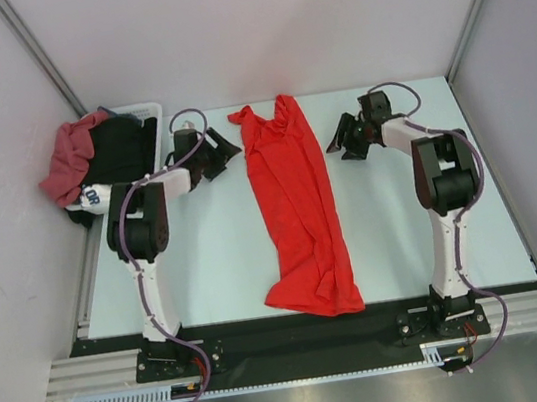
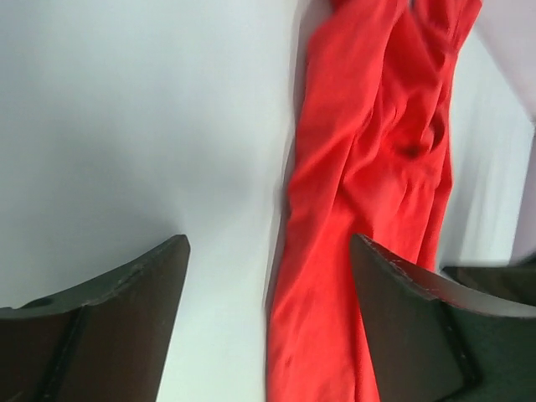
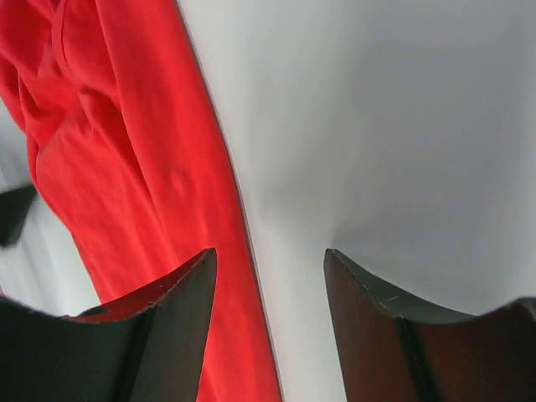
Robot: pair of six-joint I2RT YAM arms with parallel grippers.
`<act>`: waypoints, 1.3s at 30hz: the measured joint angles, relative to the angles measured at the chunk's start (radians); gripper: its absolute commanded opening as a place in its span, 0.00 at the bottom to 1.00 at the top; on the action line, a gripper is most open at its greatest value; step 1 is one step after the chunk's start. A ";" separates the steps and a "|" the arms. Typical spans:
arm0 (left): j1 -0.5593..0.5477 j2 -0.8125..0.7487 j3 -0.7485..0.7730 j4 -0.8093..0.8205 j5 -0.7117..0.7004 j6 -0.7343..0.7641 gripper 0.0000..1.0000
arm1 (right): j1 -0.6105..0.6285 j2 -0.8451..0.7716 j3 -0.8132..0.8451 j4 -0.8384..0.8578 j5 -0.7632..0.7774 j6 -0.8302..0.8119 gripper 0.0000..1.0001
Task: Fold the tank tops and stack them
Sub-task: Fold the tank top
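The bright red tank top [image 1: 295,207] lies lengthwise. Our left gripper [image 1: 224,149] and right gripper [image 1: 342,137] flank its far half, fingers apart.

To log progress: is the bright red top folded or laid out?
Laid out at full length: the red top lies along the table, straps far, hem near. Whether it is doubled lengthwise: cannot tell.
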 measured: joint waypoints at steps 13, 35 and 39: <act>-0.140 -0.116 -0.170 -0.016 -0.009 0.051 0.65 | 0.038 0.289 0.468 -0.183 0.006 -0.041 0.55; -0.125 0.340 0.649 -0.451 -0.144 0.101 0.00 | 0.074 0.436 0.734 -0.351 0.085 -0.064 0.00; -0.115 0.405 0.768 -0.498 -0.127 0.103 0.00 | 0.050 0.440 0.732 -0.338 0.063 -0.040 0.00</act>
